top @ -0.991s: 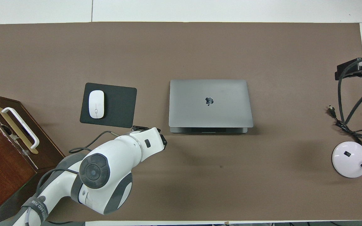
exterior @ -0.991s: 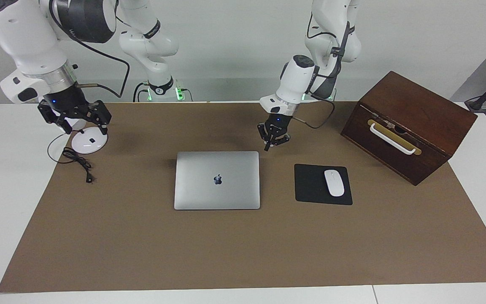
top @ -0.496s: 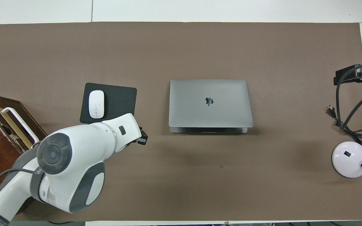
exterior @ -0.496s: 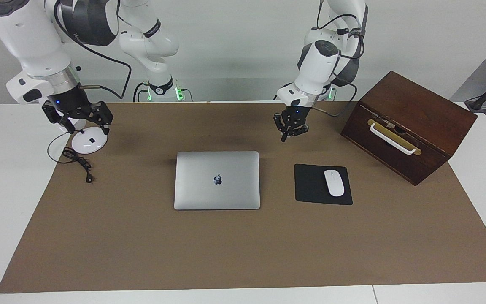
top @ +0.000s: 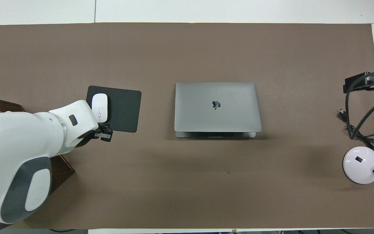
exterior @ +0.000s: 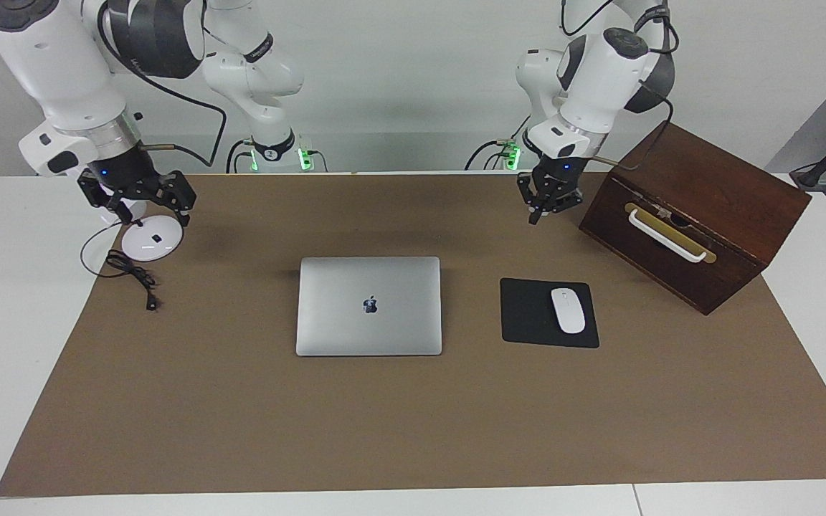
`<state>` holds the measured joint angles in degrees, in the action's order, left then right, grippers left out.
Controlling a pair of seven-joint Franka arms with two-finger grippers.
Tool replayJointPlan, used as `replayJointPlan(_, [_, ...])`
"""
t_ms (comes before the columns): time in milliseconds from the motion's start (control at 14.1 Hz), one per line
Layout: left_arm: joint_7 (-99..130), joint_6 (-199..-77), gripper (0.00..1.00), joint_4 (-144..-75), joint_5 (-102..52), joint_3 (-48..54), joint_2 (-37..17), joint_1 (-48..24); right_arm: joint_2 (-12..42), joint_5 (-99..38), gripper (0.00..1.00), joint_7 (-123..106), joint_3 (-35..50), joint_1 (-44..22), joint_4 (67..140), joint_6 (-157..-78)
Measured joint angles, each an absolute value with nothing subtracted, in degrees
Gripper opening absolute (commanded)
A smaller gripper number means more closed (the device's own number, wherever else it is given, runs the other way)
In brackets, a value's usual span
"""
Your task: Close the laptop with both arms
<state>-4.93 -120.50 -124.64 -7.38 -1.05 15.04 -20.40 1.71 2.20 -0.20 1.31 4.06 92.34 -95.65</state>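
The silver-grey laptop [exterior: 368,306] [top: 218,107] lies in the middle of the brown mat with its lid down flat and the dark apple logo facing up. Neither gripper touches it. My left gripper [exterior: 535,215] [top: 105,135] hangs shut in the air, holding nothing, over the edge of the mouse pad. My right gripper [exterior: 151,213] is raised and open, with nothing between its fingers, off to the side of the white lamp base at the right arm's end of the table. Only its dark edge shows in the overhead view.
A black mouse pad [exterior: 528,315] with a white mouse [exterior: 568,309] lies beside the laptop toward the left arm's end. A dark wooden box [exterior: 692,215] with a white handle stands at that end. A white round lamp base [exterior: 151,242] and a black cable [exterior: 133,276] sit at the right arm's end.
My left arm has drawn away from the laptop's corner, rising and swinging toward the wooden box, still shut. The right gripper has barely shifted. The laptop has not moved.
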Motion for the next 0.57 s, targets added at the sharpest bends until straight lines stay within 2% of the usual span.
replayJointPlan(425, [-10.5,-107.7,0.0,-114.0,-2.1,-1.1,15.1,-10.8,1.6,2.2,1.0,-0.2,1.4,4.1,92.5,-95.7])
replayJointPlan(496, [-11.1,-106.8,0.18,-113.4,-2.0,-1.2,15.1,-9.7,1.6,2.2,1.0,-0.2,1.4,4.1,92.5,-95.7])
replayJointPlan(566, [-11.3,-106.2,0.68,-113.0,-1.6,-1.2,15.1,-8.6,1.6,2.2,1.0,-0.2,1.4,4.1,92.5,-95.7])
